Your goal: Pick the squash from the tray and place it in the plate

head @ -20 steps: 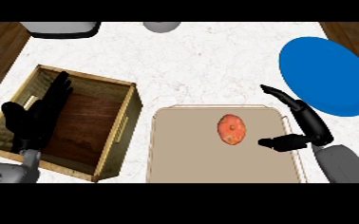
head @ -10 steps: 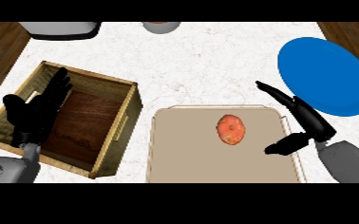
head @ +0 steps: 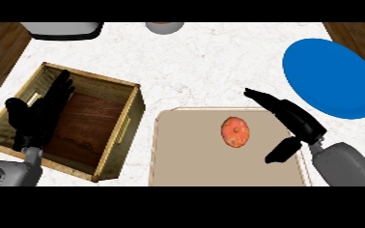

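Now | squash (head: 236, 132): orange, oval, on tray (head: 214, 171) | right hand (head: 298, 121) fingers (head: 265, 101) straight, holding nothing

the counter (head: 206, 63) looks like smooth white stone with faint grey and tan veins. the box (head: 125, 140) at the left is wood: pale grained walls and a darker reddish floor with a slight sheen. the tray (head: 192, 159) is plain matt beige. the squash (head: 235, 132) has mottled orange skin. the plate (head: 328, 77) at the far right is smooth, even blue. the left hand (head: 39, 113) and right hand (head: 296, 121) look matt black.
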You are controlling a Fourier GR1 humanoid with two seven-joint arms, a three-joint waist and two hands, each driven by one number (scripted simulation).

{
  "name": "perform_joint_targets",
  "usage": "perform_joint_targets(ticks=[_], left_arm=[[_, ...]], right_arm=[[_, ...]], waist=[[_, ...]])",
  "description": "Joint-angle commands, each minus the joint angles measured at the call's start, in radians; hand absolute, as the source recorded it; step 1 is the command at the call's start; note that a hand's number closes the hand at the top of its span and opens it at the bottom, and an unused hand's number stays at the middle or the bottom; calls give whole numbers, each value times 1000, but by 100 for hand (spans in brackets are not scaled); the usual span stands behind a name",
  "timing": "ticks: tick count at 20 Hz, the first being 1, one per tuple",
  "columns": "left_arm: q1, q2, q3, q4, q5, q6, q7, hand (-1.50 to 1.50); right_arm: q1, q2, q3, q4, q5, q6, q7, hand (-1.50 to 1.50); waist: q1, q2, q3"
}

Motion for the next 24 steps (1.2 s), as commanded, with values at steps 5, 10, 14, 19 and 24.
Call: perform_joint_targets(ticks=[5,10,14,19,24], left_arm=[[-34,-95,-23,13,-21,17,13,0],[-14,-61,28,23,-13,-38,-4,0],[-72,-129,-10,80,-53,0,-2,0],[-14,-111,0,-50,-63,8,71,0],[11,-94,73,75,-33,-89,-59,0]], right_arm=[[-61,43,54,28,157,42,139,-150],[-88,83,48,52,202,108,205,-150],[-81,110,60,129,237,106,162,-150],[-53,139,57,62,304,100,243,-150],[-92,214,48,119,359,99,266,-150]], waist=[[-2,11,-11],[1,11,-11],[-5,14,-11],[-4,9,-11],[-3,11,-12]])
